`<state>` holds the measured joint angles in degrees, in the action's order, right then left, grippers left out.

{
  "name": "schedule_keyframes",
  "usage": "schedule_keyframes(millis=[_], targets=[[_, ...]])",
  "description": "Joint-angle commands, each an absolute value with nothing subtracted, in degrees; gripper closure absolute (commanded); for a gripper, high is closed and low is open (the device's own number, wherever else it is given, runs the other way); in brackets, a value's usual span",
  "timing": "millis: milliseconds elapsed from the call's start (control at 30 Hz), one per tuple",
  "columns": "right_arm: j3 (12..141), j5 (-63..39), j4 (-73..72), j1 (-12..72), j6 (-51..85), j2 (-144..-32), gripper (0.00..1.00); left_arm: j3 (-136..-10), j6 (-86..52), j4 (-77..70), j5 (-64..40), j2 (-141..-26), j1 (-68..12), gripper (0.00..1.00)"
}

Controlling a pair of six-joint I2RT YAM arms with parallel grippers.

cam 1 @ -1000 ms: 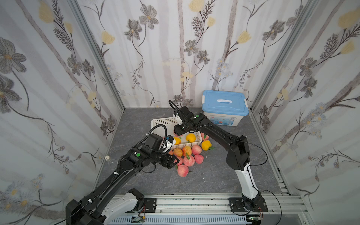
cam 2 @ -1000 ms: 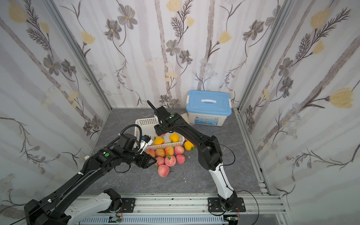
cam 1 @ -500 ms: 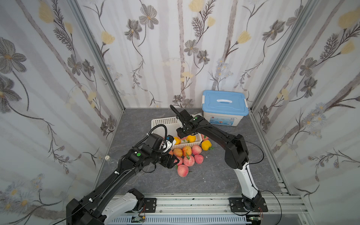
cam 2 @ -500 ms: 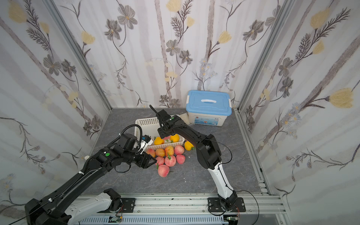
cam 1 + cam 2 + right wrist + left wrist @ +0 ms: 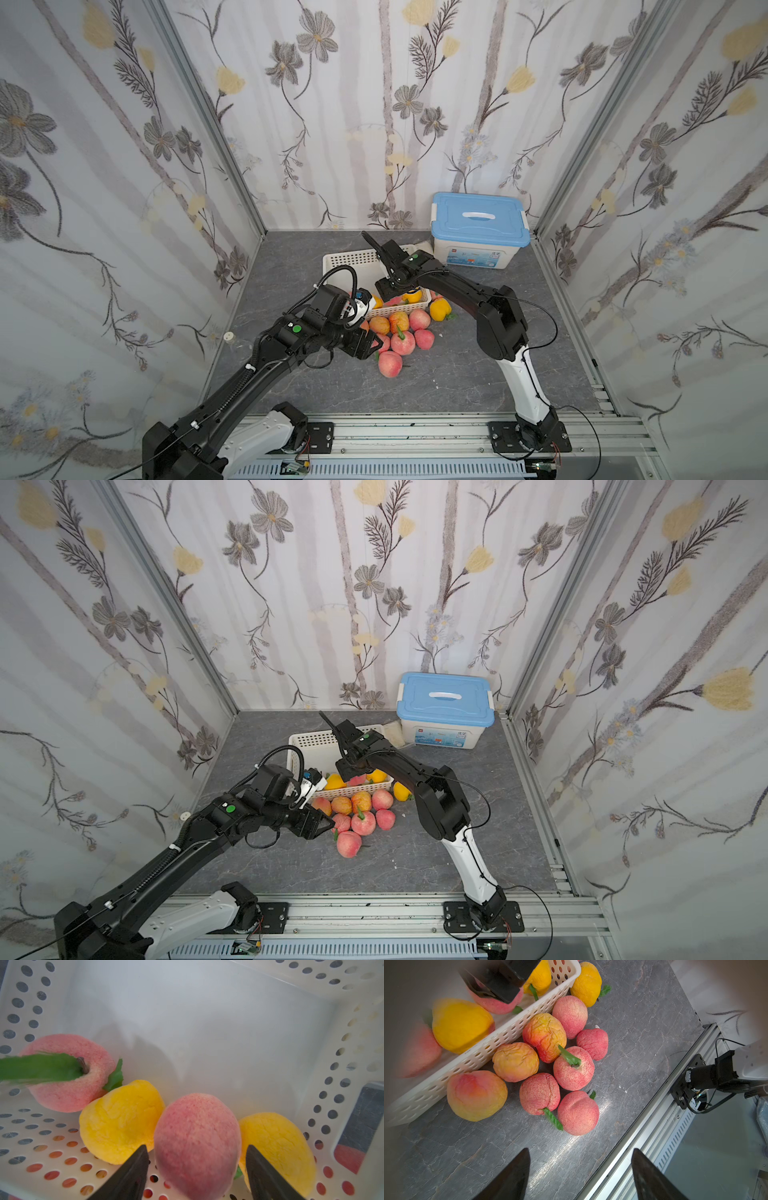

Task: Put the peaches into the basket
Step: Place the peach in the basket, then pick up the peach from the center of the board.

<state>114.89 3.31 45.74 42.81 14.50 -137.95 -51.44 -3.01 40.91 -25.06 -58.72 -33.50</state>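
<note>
The white perforated basket holds several peaches, pink and yellow. My right gripper reaches down inside it. Its jaws stand open on either side of a pink peach that rests on the basket floor, with a gap at each finger. More peaches lie in a cluster on the grey table just outside the basket's near wall. My left gripper hovers open and empty beside this cluster, close to the nearest pink peach.
A white box with a blue lid stands at the back right, behind the basket. One yellow peach lies off the basket's right corner. The aluminium rail with both arm bases runs along the table's front edge.
My right gripper has sunk into the basket and opened its jaws, letting go of the pink peach. The left arm has stayed where it was.
</note>
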Motion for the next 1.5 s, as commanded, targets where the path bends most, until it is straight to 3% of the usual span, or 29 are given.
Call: schedule_keyframes(millis=[0, 233, 467, 800, 1033, 1233, 1467], targets=[[114.9, 4.5, 42.8, 43.0, 14.7, -137.2, 0.2, -51.9, -2.4, 40.8, -25.0, -58.8, -33.4, 0.22], [114.4, 4.0, 43.4, 43.1, 14.9, -134.3, 0.18, -51.9, -2.4, 40.8, -24.7, -58.8, -33.5, 0.22], [107.2, 1.7, 39.9, 43.1, 15.6, -124.4, 0.17, -52.0, -2.6, 41.0, -23.5, -59.4, -33.4, 0.22], [78.7, 0.3, 26.3, 43.1, 12.4, -102.6, 0.17, -51.9, -3.7, 40.0, -19.1, -60.9, -32.3, 0.22], [57.8, 2.2, 15.5, 45.5, 7.6, -86.2, 0.19, -51.6, -11.9, 39.5, -8.0, -63.5, -32.2, 0.22], [44.5, 5.1, 8.9, 52.5, 4.9, -79.3, 0.18, -51.6, -20.3, 39.2, -1.6, -65.6, -33.3, 0.21], [32.8, 4.6, 2.1, 53.5, 4.7, -70.6, 0.19, -52.4, -27.9, 39.8, 4.2, -70.8, -35.5, 0.21]])
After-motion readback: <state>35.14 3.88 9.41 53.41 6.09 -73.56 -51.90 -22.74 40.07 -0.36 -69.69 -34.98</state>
